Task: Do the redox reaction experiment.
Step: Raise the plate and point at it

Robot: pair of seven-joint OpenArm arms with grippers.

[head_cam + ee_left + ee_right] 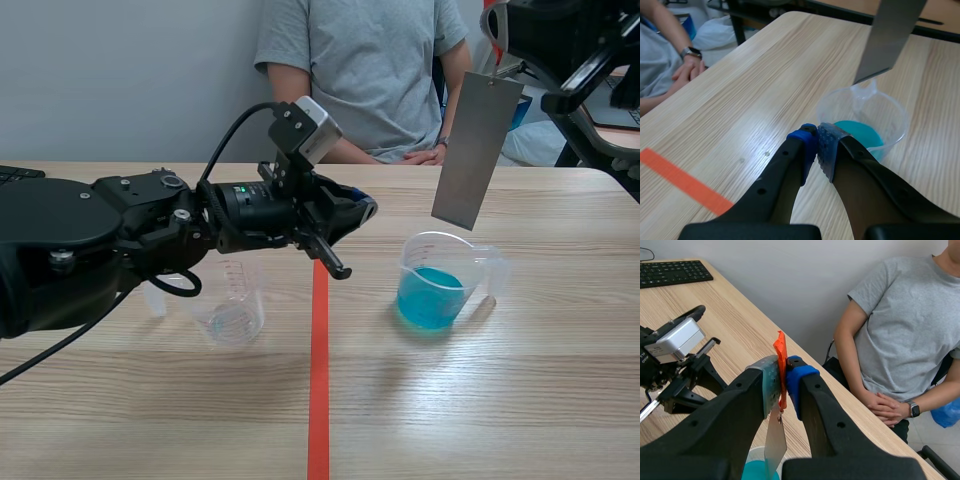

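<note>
Left gripper (pixel 816 136) with padded fingers closed on nothing, clear beaker (pixel 831 103) of blue liquid (pixel 860 132) just ahead, grey metal sheet (pixel 887 40) hanging above it, person's clasped hands (pixel 687 70) off beside the table (pixel 765 75)

Light wooden table (pixel 520 400). On it:
- clear beaker of blue liquid (pixel 440 285), right of the orange tape line (pixel 318 380);
- empty clear beaker (pixel 230 305), left of the line;
- black keyboard (pixel 670 272), far left.

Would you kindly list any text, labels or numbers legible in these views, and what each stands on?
No text reads legibly in any view.
Empty measuring cup: faint graduation marks, too small to read.
Keyboard: key legends too small to read.
Metal plate and its orange tab: no print visible.
</note>
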